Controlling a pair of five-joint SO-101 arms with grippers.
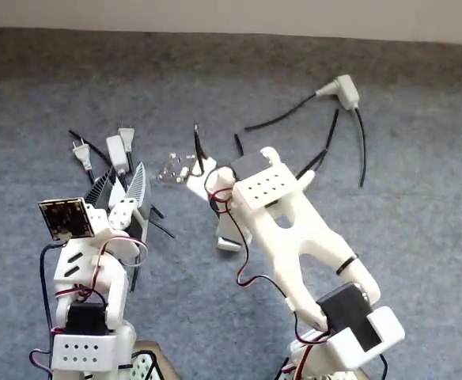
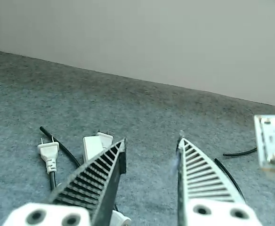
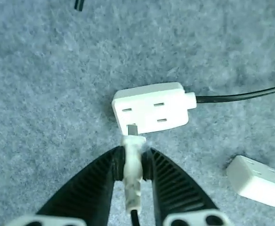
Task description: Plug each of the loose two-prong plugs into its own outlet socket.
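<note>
Right wrist view: right gripper (image 3: 133, 152) clamped a plug (image 3: 132, 188) at the socket block's (image 3: 151, 106) six o'clock, not yet inserted. Prongs needed slot alignment; left gripper (image 2: 152, 141) gaped wide.

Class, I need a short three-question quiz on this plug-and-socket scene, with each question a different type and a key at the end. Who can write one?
1. True or false: the right claw is shut on a white plug.
2. Multiple choice: the left claw is
A. open, holding nothing
B. shut on a black wire
C. shut on a loose plug
3. Short answer: what colour is the cord leaving the socket block that the held plug's prongs point at?

Key: 1 true; 2 A; 3 black.
</note>
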